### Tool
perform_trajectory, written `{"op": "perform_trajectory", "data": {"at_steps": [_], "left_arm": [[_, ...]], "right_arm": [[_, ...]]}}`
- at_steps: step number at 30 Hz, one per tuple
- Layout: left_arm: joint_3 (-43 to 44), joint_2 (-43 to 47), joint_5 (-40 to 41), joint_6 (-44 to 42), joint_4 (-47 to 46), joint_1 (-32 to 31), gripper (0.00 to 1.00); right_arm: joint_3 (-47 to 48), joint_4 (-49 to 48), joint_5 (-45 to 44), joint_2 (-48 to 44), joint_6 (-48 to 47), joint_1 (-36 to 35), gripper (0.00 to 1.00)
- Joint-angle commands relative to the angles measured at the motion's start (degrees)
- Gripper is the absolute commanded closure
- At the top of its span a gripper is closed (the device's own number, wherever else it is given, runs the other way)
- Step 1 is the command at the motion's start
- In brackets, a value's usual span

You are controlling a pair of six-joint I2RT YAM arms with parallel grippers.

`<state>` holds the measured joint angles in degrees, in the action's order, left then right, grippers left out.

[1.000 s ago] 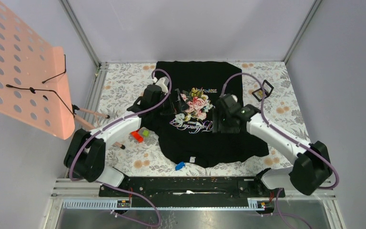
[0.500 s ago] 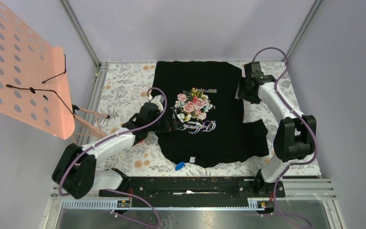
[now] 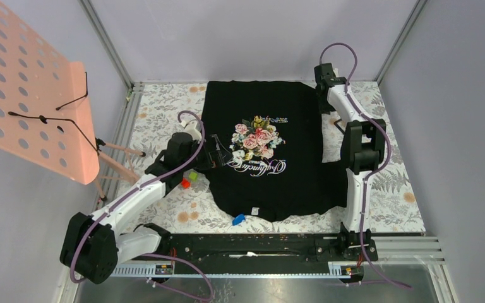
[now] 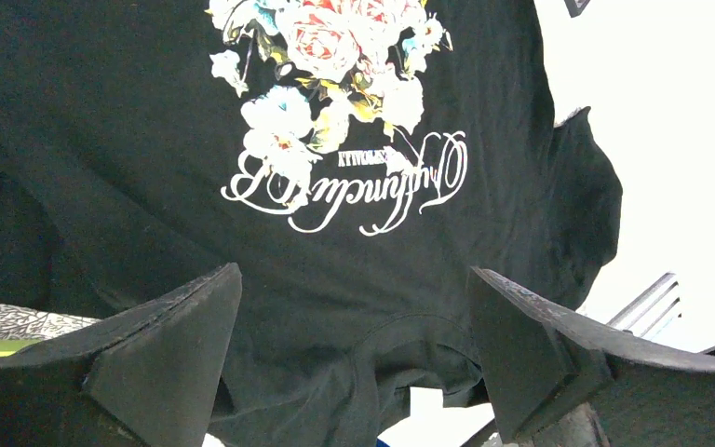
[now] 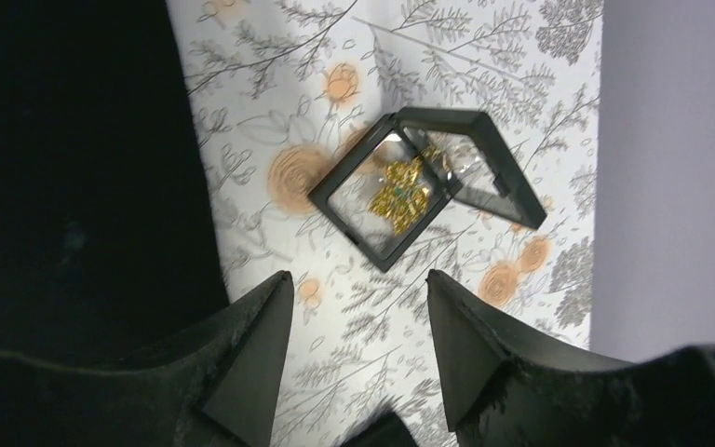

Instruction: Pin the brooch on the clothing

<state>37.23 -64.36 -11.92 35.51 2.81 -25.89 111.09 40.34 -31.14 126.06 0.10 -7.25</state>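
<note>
We see the brooch (image 5: pixel 402 194) as a small golden, leaf-like cluster, slightly blurred, lying inside an open black-framed case (image 5: pixel 346 232) on the flower-patterned bench (image 5: pixel 270 84), near the right edge of the black T-shirt (image 3: pixel 271 183) with its pink roses and white script. The right end effector (image 5: pixel 356 289) hovers above the case with its fingers parted and nothing between them, and the left end effector (image 4: pixel 354 317) hangs wide and empty over the shirt's left edge. Since half a second ago the right arm has moved farther back along the shirt's right edge, while the left arm has drawn back leftward, uncovering the red and green blocks (image 3: pixel 188 180).
</note>
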Motion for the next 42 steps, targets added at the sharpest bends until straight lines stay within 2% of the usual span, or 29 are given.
{"op": "perform_trajectory", "data": {"at_steps": [1, 7, 12, 18, 22, 31, 42], "left_arm": [[-0.5, 3.3, -2.5, -2.3, 0.1, 1.6, 0.02], [-0.8, 5.1, -3.1, -1.7, 0.6, 2.2, 0.02], [-1.2, 6.2, -2.4, -1.4, 1.0, 2.4, 0.02], [-1.1, 7.0, 0.5, 0.4, 1.7, 2.5, 0.02], [-1.3, 6.9, -0.7, 1.4, 0.4, 2.5, 0.02], [-1.2, 7.1, -1.7, 2.0, 0.0, 2.5, 0.02], [-1.3, 7.7, -1.6, 2.1, 0.1, 2.5, 0.02]], "right_arm": [[6.4, 1.9, -4.8, 4.8, -6.7, 1.7, 0.39], [12.1, 2.8, -10.1, 12.3, -10.0, 2.0, 0.43], [13.4, 2.7, -12.0, 14.6, -12.4, 2.1, 0.46], [12.9, 2.1, -12.8, 15.1, -13.8, 2.2, 0.48], [12.1, 2.2, -11.9, 15.1, -13.8, 2.2, 0.51], [8.9, 3.0, -10.2, 14.2, -14.5, 2.2, 0.52], [6.4, 1.4, -12.3, 14.2, -16.5, 2.2, 0.55]]}}
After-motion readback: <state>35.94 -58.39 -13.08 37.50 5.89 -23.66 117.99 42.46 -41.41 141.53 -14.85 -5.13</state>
